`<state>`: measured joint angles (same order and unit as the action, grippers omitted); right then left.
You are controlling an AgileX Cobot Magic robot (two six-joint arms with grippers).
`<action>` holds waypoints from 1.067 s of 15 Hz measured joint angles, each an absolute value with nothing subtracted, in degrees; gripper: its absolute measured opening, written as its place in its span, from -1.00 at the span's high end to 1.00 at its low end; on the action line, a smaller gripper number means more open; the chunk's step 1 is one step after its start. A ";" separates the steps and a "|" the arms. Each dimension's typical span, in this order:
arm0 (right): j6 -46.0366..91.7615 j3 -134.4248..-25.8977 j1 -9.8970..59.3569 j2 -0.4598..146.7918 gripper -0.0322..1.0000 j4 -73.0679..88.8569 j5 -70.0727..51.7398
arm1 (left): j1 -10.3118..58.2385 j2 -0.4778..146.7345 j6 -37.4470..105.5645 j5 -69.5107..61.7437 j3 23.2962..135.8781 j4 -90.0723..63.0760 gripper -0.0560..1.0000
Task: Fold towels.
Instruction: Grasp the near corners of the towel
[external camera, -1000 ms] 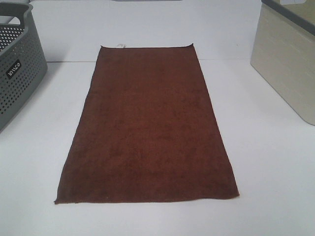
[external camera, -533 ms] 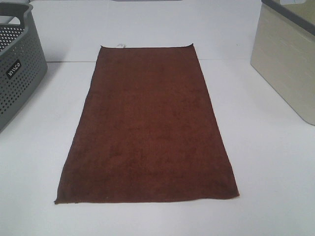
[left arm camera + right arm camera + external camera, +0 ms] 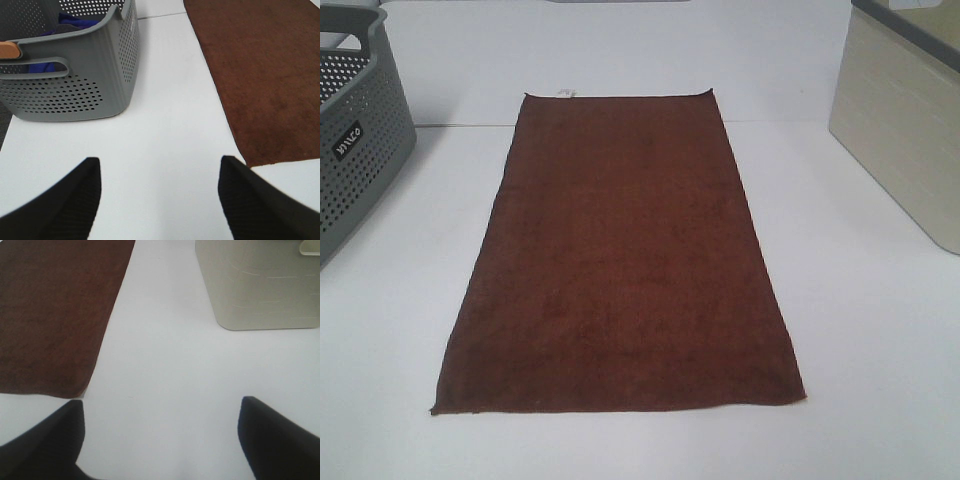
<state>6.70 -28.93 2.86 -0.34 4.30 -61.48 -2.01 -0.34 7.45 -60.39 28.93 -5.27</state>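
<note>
**Left gripper (image 3: 157,159) and right gripper (image 3: 161,400) spread and empty; towel (image 3: 620,260) lies flat, no fold begun**

Exterior high view: neither arm shows here. The maroon towel lies fully spread on the white table (image 3: 860,350), long axis running away from the camera. Its small white tag (image 3: 566,94) is on the far short edge. A grey perforated basket (image 3: 360,150) stands to the left of the towel and a beige bin (image 3: 900,140) to the right, both clear of the cloth. The cloth looks smooth, with all four corners exposed.

Left wrist view: the two dark fingers are splayed wide above bare table and hold nothing. One near corner of the towel sits just beside the finger on the towel side, apart from it. The grey basket is on the other side, with something blue inside it (image 3: 45,30).

Right wrist view: the fingers are equally wide apart with nothing between them but table. The other near corner of the towel lies close to one fingertip, not touching it. The beige bin stands well off on the opposite side.

Judgement: the task is at its very start, with both arms poised for a first grasp. Next, each gripper likely needs to come inward and down onto its own near corner and pinch the hem. The two would then carry the near edge together over to the far edge, keeping level so the edges meet square.
</note>
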 joint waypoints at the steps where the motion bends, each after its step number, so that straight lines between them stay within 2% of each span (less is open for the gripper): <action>1: 6.70 -28.93 2.86 -0.34 -0.59 4.30 -61.48 | -2.01 -0.34 7.45 -60.39 28.93 -5.27 -0.32; 16: 6.70 -28.93 2.86 -0.34 -0.59 4.30 -61.48 | -2.01 -0.34 7.45 -60.39 28.93 -5.27 -0.32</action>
<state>6.70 -28.93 2.86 -0.34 4.30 -61.48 -2.01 -0.34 7.45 -60.39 28.93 -5.27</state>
